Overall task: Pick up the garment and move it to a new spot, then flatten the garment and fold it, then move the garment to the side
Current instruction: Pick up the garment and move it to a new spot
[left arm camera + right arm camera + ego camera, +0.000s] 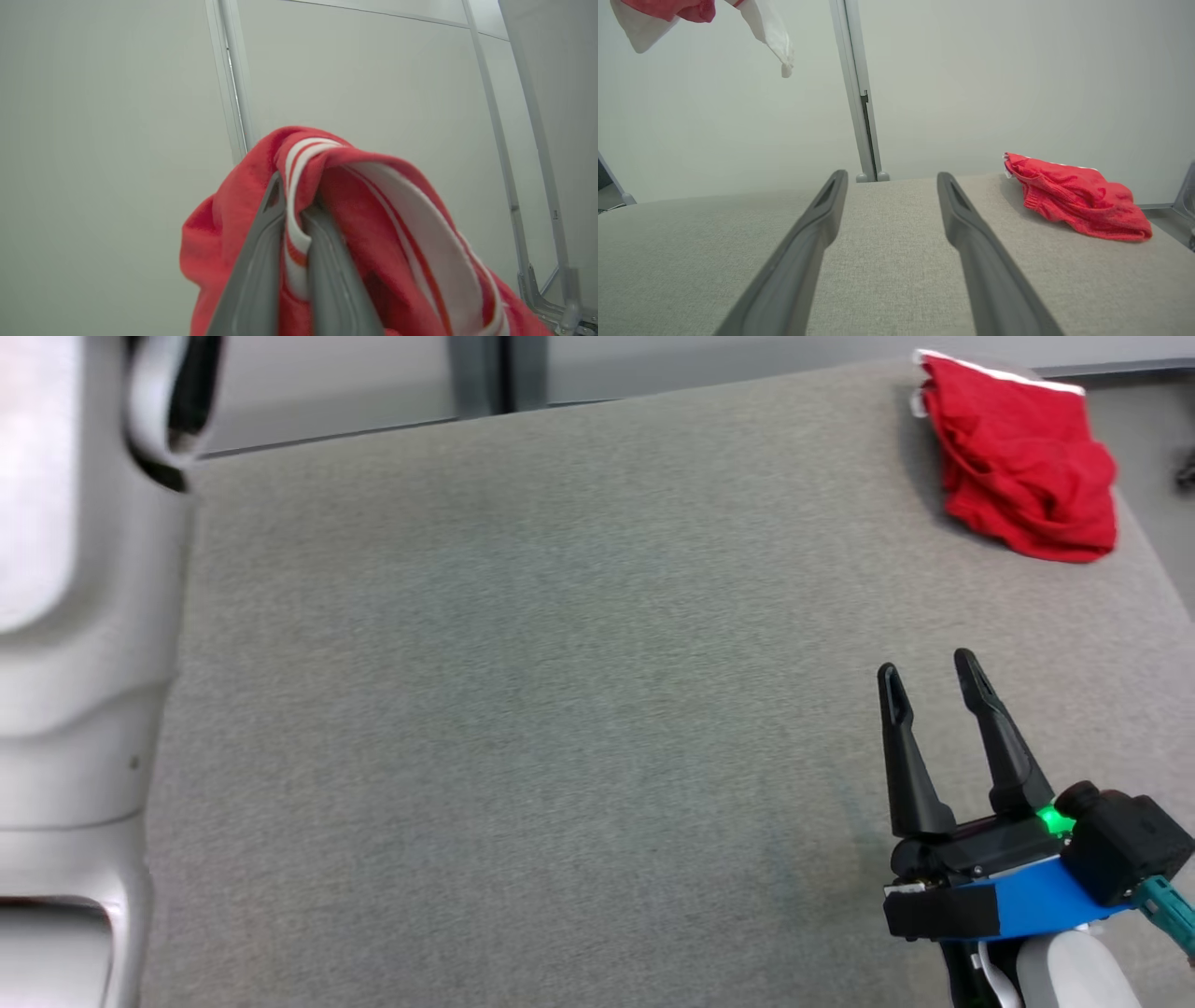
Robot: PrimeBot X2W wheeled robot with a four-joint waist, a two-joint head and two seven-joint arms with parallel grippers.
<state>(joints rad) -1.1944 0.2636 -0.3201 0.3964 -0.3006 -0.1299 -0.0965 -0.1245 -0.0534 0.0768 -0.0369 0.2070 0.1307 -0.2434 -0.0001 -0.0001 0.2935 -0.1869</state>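
My left gripper [297, 205] is shut on a red garment [373, 224] with a white-striped band, pinching the band between its fingers in the left wrist view. It is held up in the air against a pale wall. Its lower red and white ends [668, 11] hang at the top left of the right wrist view, well above the table. My right gripper [927, 667] stands open over the grey table [560, 663] at the lower right of the head view, with nothing between its fingers [817, 224].
A second red garment [1027, 467] lies bunched at the table's far right corner, also in the right wrist view [1078, 198]. My pale left forearm [84, 616] rises along the head view's left edge. A grey post [857, 93] stands behind the table.
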